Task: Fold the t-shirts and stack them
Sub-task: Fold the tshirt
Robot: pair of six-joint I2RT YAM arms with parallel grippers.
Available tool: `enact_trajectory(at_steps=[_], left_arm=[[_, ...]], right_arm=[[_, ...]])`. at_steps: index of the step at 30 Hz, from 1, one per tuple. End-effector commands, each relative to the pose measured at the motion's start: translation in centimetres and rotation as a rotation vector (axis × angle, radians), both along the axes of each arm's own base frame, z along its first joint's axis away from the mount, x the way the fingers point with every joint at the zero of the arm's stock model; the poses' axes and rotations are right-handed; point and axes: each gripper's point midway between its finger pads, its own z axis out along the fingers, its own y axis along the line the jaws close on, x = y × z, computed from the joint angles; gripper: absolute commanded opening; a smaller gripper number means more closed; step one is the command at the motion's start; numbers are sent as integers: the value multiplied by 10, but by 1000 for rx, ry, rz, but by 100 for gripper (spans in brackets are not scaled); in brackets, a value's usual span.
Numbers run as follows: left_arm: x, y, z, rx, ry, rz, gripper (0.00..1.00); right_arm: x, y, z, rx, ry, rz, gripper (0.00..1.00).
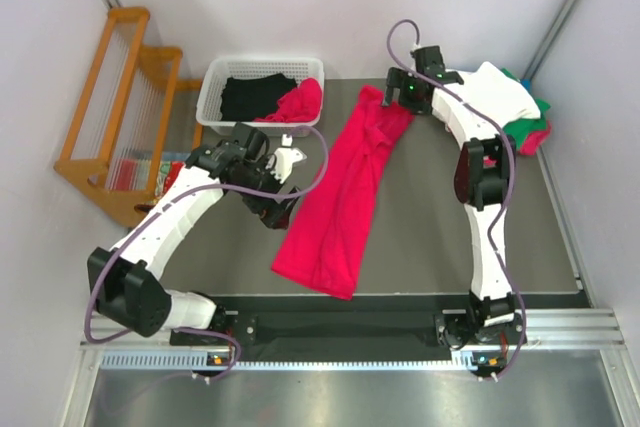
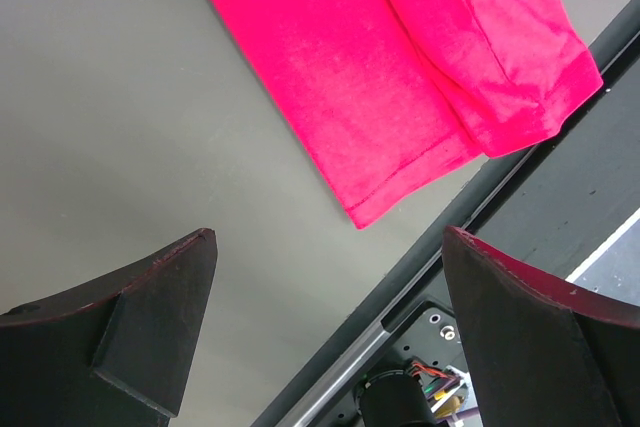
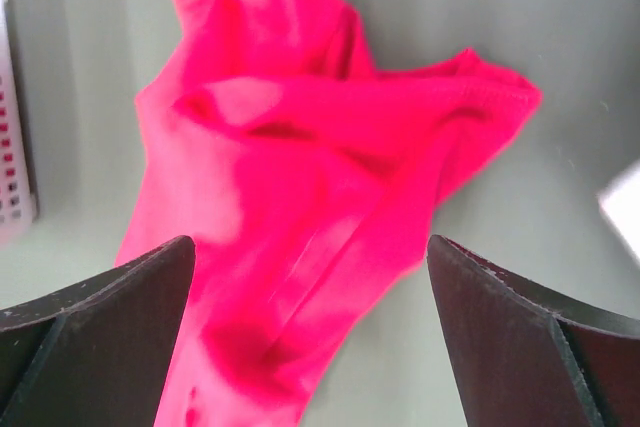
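Top external | crimson t-shirt (image 1: 342, 192) long axis near-left to far-right | left gripper (image 2: 330, 332), right gripper (image 3: 310, 332) both apart

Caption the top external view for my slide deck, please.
Both open grippers flank a long crimson t-shirt on the table.

Two arms, white link shells with black joint housings. A mauve cable loops along each. Left gripper (image 2: 325, 332): black wedge fingers (image 2: 150, 322), worn reddish edges. Right gripper (image 3: 310, 337): matching dark fingers (image 3: 110, 332); a green light glows on its wrist. Black bases on a silver rail.
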Motion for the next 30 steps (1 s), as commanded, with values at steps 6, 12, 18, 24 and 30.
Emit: enact_trajectory(at_steps=[6, 12, 18, 24, 30], left_arm=[[-6, -3, 22, -48, -48, 5, 99], [-8, -1, 23, -47, -57, 10, 99], [-9, 1, 19, -40, -53, 19, 99], [-8, 0, 18, -41, -47, 19, 99], [-6, 1, 18, -35, -54, 23, 99]], right_arm=[[-71, 46, 66, -31, -80, 15, 100], [-91, 41, 12, -61, 40, -2, 100], [-99, 35, -4, -78, 71, -17, 100], [-95, 41, -7, -55, 66, -11, 100], [-90, 51, -6, -6, 73, 0, 100]])
